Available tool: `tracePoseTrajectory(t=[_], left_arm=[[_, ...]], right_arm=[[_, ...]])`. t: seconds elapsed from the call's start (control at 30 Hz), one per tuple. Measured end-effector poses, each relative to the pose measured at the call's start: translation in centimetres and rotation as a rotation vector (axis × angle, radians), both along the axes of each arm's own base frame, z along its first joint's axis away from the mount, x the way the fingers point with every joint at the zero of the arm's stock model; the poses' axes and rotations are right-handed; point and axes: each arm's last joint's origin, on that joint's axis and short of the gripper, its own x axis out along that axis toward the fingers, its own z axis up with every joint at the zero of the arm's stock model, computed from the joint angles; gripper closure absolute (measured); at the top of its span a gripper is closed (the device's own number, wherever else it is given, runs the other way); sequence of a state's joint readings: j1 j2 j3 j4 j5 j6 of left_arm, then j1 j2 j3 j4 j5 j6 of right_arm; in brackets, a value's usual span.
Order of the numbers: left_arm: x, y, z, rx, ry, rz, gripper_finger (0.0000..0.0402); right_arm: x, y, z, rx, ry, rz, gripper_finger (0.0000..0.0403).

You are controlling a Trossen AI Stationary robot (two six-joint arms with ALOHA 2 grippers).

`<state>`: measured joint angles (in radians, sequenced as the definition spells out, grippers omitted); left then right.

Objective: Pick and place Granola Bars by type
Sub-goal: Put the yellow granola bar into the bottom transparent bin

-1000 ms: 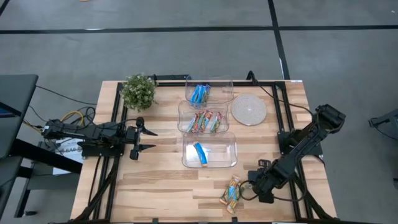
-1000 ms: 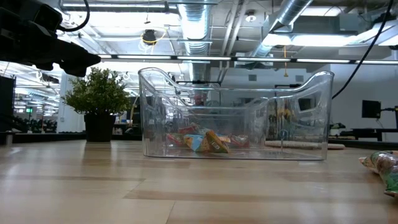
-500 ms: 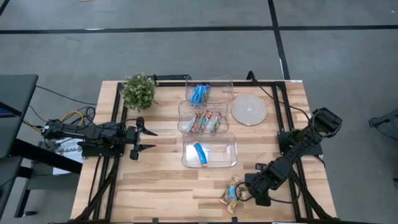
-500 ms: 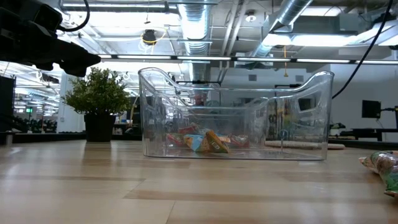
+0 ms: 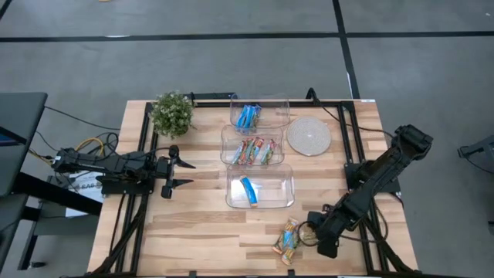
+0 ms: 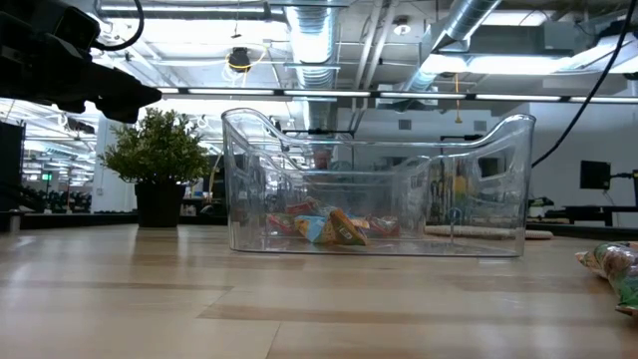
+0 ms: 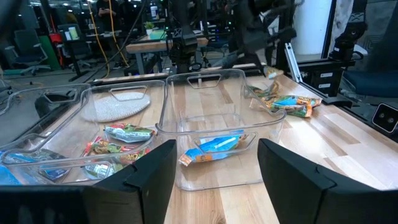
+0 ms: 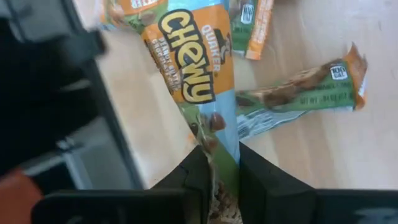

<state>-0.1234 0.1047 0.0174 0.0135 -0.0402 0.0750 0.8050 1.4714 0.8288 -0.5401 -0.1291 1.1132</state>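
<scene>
since the right end effector (image 8: pixel 217 171) pinches only the chewy bar's (image 8: pixel 198 81) wrapper end, it may slip; left end effector (image 7: pixel 214 171) waits wide.

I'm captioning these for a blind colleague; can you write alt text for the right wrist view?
The right gripper pinches the end of a blue-and-orange granola bar between its dark fingers, over a light wooden table. A green-and-orange bar lies on the wood beside it.

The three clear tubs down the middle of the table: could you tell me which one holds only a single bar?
The tub nearest the front edge holds one blue-wrapped bar. The middle tub and the far tub each hold several bars.
</scene>
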Motion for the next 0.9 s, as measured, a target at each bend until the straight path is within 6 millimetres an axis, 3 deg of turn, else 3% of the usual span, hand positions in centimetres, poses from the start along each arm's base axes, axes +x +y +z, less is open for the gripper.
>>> tracePoseTrajectory(t=[0.23, 0.63, 0.9], left_arm=[[0.0, 0.0, 0.0, 0.0, 0.001, 0.0, 0.0182], [0.0, 0.0, 0.0, 0.0, 0.001, 0.0, 0.0182], [0.0, 0.0, 0.0, 0.0, 0.001, 0.0, 0.0182]], right_arm=[[0.3, -1.1, 3.0, 0.157, -0.051, -0.216, 0.0358], [2.7, -3.3, 8.9, 0.447, -0.478, -0.434, 0.0359], [4.5, -5.2, 11.0, 0.516, -0.698, -0.535, 0.0358]])
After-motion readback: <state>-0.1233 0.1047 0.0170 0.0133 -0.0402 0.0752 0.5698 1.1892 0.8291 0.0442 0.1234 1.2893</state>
